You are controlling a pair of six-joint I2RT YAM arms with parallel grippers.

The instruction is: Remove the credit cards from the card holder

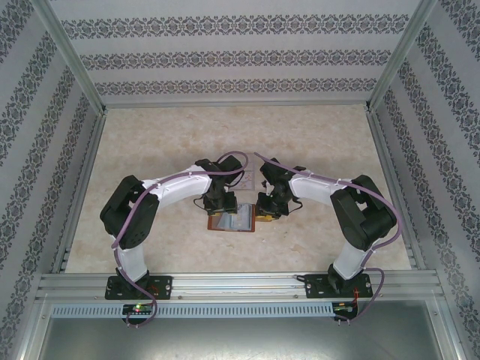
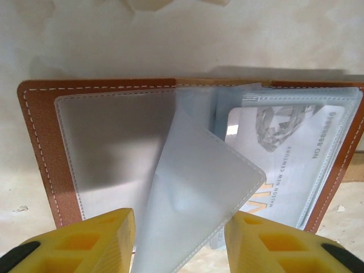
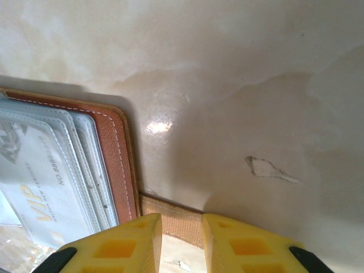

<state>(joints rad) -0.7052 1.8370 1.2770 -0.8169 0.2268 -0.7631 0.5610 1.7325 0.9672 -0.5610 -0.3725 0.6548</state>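
Left wrist view: we see the card holder (image 2: 40, 142) lying open on the worktop (image 2: 170, 40), its brown stitched leather framing frosted, floppy plastic sleeves. One sleeve (image 2: 199, 193) stands tilted between the fingers of the left gripper (image 2: 179, 227), whose jaws are well apart and pinch nothing. A printed credit card (image 2: 290, 153) sits in the right-hand pocket, not yet out. We judge extraction is only starting; the next move calls for pinching that tilted, floppy sleeve. The right gripper (image 3: 182, 227) is nearly closed over the tan tab (image 3: 170, 210); whether it grips, we cannot tell.
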